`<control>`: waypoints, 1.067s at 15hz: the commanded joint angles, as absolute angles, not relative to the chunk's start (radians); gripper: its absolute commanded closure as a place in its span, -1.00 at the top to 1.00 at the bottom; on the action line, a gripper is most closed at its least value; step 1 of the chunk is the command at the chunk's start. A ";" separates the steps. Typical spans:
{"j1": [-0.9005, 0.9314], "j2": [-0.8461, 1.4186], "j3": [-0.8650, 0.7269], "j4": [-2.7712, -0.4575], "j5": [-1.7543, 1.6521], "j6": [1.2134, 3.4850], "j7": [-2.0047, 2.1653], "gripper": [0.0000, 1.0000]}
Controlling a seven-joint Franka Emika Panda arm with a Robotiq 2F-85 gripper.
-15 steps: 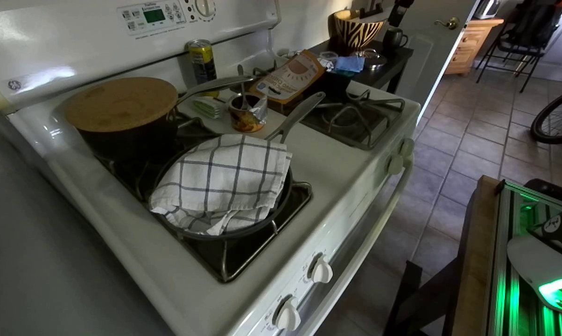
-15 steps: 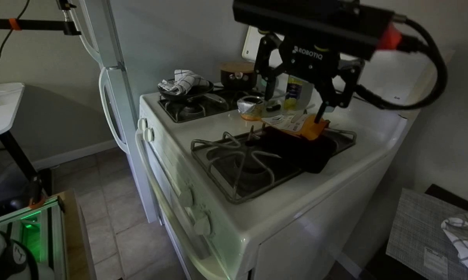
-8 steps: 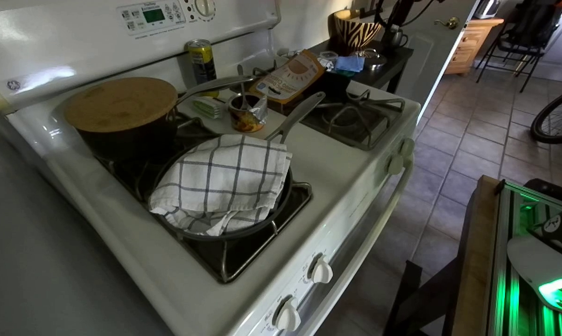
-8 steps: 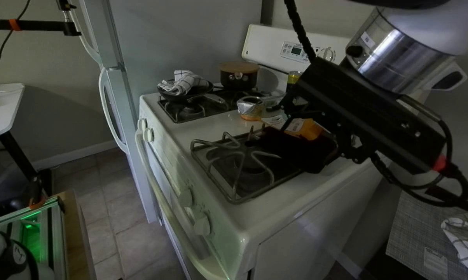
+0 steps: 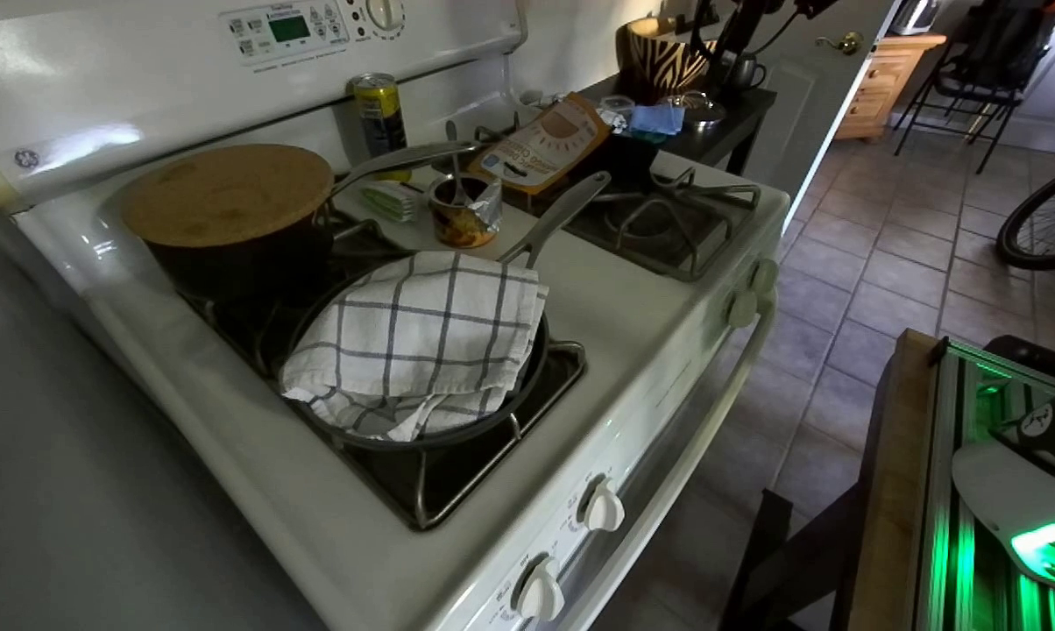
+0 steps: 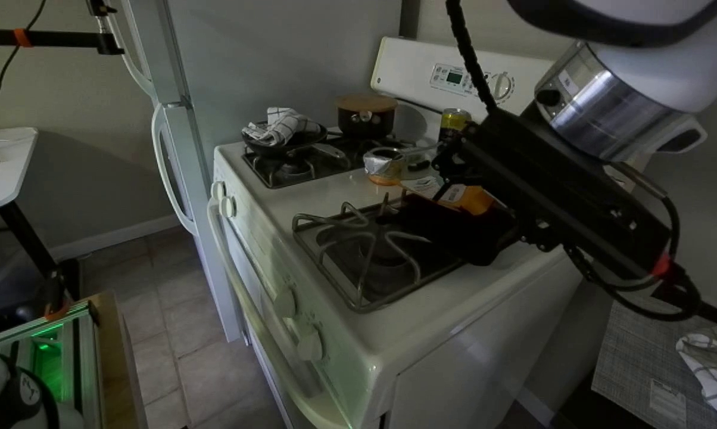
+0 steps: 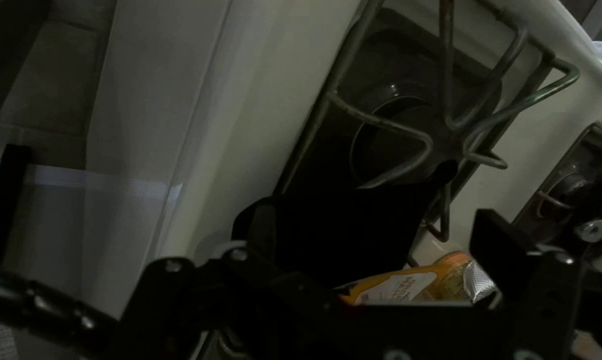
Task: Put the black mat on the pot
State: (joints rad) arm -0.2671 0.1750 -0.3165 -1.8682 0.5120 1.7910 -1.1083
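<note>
The black mat (image 6: 460,235) lies on the far-right burner grate in an exterior view, partly over the stove's white top. It fills the middle of the wrist view (image 7: 341,230) as a plain black shape. The pot (image 5: 230,197), dark-sided with a flat tan-brown top, stands on the back burner at the other end of the stove; it also shows in an exterior view (image 6: 365,116). My gripper (image 7: 378,230) is open, with its fingers wide apart and nothing between them. It hangs tilted over the mat's area in an exterior view (image 6: 477,214); whether it touches the mat is unclear.
An orange bag (image 5: 541,145) lies against the mat's edge. A foil-topped jar (image 5: 463,210), a yellow can (image 5: 378,123) and a pan (image 5: 527,377) with a checked cloth (image 5: 422,333) stand between or near the burners. Raised metal grates (image 6: 370,238) surround the mat.
My gripper has turned from pointing down to a strong tilt and shifted to the right in an exterior view, then moved only slightly. The mat and pot have not moved.
</note>
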 commanded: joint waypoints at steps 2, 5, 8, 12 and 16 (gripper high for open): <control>-0.370 0.369 -0.253 -1.700 0.628 1.700 -1.214 1.00; -0.408 0.456 -0.209 -1.617 0.654 1.681 -1.237 1.00; -0.430 0.523 -0.165 -1.545 0.673 1.658 -1.237 1.00; -0.441 0.580 -0.130 -1.495 0.696 1.677 -1.210 1.00; -0.447 0.619 -0.119 -1.461 0.700 1.679 -1.181 1.00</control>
